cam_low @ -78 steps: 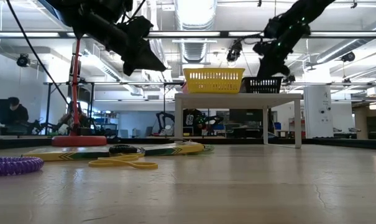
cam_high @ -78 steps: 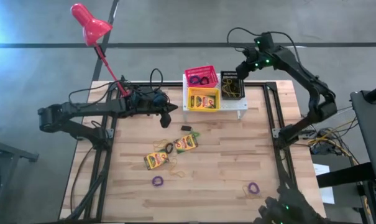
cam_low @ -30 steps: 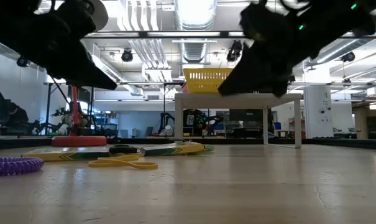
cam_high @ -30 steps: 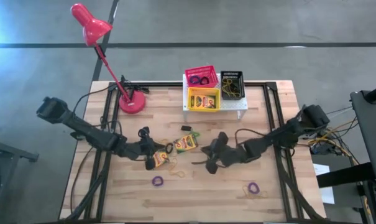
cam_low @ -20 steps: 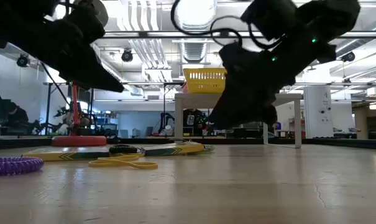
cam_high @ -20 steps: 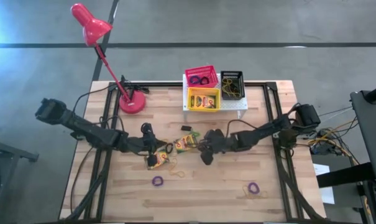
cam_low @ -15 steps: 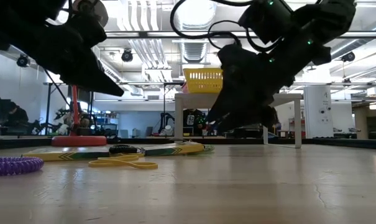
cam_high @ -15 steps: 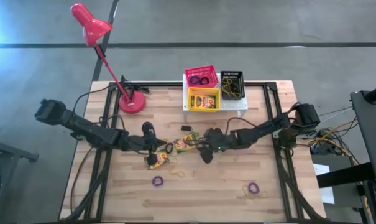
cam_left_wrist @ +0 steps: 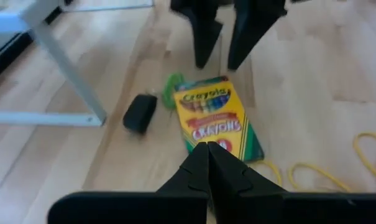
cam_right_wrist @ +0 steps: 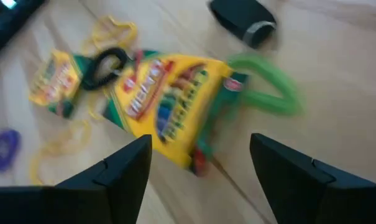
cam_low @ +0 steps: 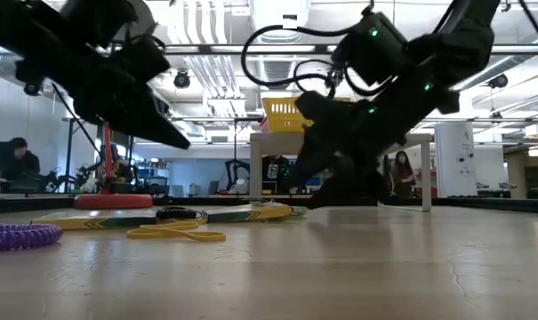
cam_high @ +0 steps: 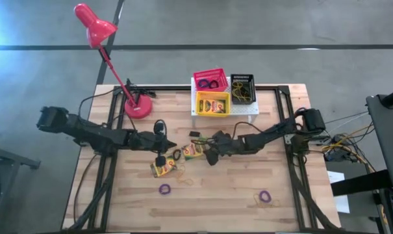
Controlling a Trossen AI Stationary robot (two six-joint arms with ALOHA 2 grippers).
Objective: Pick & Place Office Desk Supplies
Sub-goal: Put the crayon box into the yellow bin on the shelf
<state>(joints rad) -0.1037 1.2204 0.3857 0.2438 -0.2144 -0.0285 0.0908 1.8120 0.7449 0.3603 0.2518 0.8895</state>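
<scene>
From where I sit, the risk is a clash: my right hand (cam_high: 208, 155) is spread wide and aimed at the crayon box (cam_high: 194, 149) in the middle of the worktop (cam_high: 248, 188), while my left hand (cam_high: 167, 145), pressed together and empty, sits just on the other side of that same box. If both close in, I judge they could knock fingers or shove the box flat along the wood instead of gripping it. A green loop (cam_right_wrist: 265, 84) lies against the box's far end and a black loop (cam_right_wrist: 105, 62) rests on its near end; either could get pinched along with the box.

The box is flat, yellow with green borders and printed crayons, lying face up. A small black object (cam_left_wrist: 140, 112) sits just beside it. A second crayon box (cam_high: 162, 168) lies near the first, on the side away from the white shelf (cam_high: 223, 109), with yellow loops (cam_left_wrist: 337, 168) just beside it.
</scene>
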